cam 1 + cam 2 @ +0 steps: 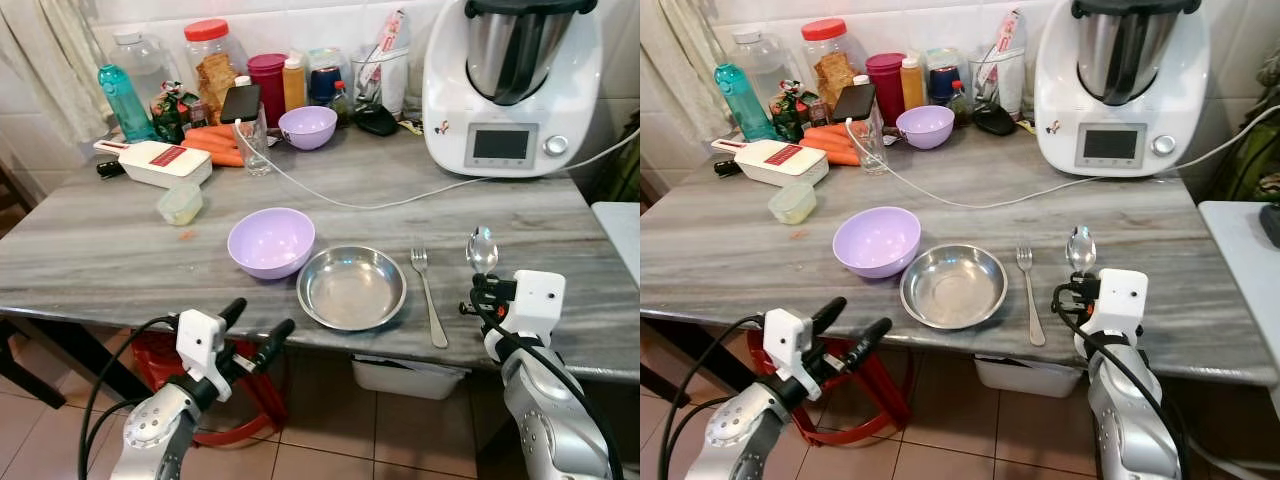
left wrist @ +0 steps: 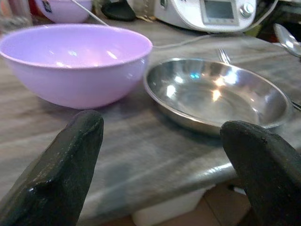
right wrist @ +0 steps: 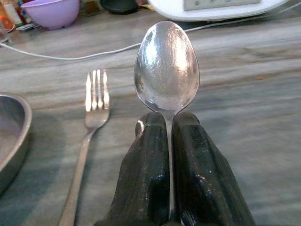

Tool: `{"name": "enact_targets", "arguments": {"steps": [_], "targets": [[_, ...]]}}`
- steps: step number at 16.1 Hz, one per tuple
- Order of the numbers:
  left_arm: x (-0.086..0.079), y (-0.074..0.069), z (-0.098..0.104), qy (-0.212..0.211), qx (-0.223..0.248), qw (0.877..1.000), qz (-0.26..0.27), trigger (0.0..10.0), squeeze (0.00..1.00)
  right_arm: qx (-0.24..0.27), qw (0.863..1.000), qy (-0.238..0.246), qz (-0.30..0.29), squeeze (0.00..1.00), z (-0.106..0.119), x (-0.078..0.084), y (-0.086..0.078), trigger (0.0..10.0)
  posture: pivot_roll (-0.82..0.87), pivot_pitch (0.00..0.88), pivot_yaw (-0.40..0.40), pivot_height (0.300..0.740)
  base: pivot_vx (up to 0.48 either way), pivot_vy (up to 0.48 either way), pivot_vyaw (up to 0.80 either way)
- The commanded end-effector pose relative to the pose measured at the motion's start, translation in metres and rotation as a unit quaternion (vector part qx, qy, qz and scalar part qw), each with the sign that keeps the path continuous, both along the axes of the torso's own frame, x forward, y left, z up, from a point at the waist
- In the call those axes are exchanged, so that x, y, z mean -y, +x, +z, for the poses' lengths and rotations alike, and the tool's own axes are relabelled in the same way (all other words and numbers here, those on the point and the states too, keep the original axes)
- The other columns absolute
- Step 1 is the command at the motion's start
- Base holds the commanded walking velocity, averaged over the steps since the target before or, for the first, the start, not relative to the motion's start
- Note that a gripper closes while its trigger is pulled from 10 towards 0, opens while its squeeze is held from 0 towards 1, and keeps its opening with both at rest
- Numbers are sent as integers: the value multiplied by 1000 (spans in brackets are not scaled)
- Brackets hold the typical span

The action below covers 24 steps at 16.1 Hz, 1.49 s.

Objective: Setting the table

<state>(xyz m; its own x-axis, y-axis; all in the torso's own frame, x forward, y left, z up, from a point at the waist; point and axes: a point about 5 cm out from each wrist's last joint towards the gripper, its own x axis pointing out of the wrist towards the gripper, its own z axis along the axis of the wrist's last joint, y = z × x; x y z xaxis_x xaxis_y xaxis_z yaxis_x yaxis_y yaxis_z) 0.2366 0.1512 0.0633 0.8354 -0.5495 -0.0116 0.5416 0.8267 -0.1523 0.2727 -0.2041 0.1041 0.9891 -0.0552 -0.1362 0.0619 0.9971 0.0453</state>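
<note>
My right gripper (image 3: 170, 141) has its two black fingers pressed together on the neck of the spoon (image 3: 166, 66), whose bowl sticks out ahead of the fingertips, pointing away from me toward the back of the table (image 1: 90, 250). The spoon is over the near part of the tabletop, just to the right of the fork (image 1: 428, 296). The fork lies flat with its tines away from me and its handle toward the table edge, so its long axis runs nearly parallel to the spoon's. Left of the fork sits the steel plate (image 1: 351, 288), and touching its left rim the purple bowl (image 1: 271, 242). I judge the spoon only needs lowering beside the fork. My left gripper (image 1: 256, 332) hangs spread at the near table edge, before the bowl.
</note>
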Motion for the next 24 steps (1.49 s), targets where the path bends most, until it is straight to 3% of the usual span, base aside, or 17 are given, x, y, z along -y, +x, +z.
{"name": "enact_targets", "arguments": {"steps": [1,6,10,14,15,17,18,20,22,24], "targets": [[-1,-2,-1,5,-4,1000,-11,10000,0,0,1000,7,10,0,2,-3,4,10000,-127,23,102,740,0,0,0],[-5,-3,-19,5,-24,999,-27,10000,0,-27,999,37,24,0,5,-7,27,10000,-122,15,102,740,0,0,0],[1,-8,-47,10,-53,998,-37,10000,0,-59,997,41,33,0,-5,-9,28,10000,-115,13,103,740,0,0,0],[15,-12,-58,-5,-57,995,-78,10000,0,-67,996,38,35,0,-9,-8,31,10000,-116,14,100,740,0,0,0],[5,-12,-58,-6,-57,995,-79,10000,0,-70,996,38,38,0,-10,-8,31,10000,-116,14,98,740,0,0,0],[-15,-7,-54,-4,-46,996,-80,10000,0,-75,996,36,45,0,-12,-9,32,10000,-116,13,94,740,0,0,0],[-17,-5,-53,-2,-40,996,-79,10000,0,-77,995,35,46,0,-12,-9,32,10000,-116,13,94,740,0,0,0],[-29,13,-40,-11,-11,999,-31,10000,0,-80,995,34,48,0,-14,-9,32,10000,-112,10,91,740,0,0,0],[-30,30,-19,-18,23,999,-43,10000,0,-85,995,33,51,0,-18,-10,30,10000,-111,9,92,740,0,0,0],[-22,37,-1,-23,48,997,-62,10000,0,-90,994,35,53,0,-21,-11,28,10000,-111,6,93,740,0,0,0]]}}
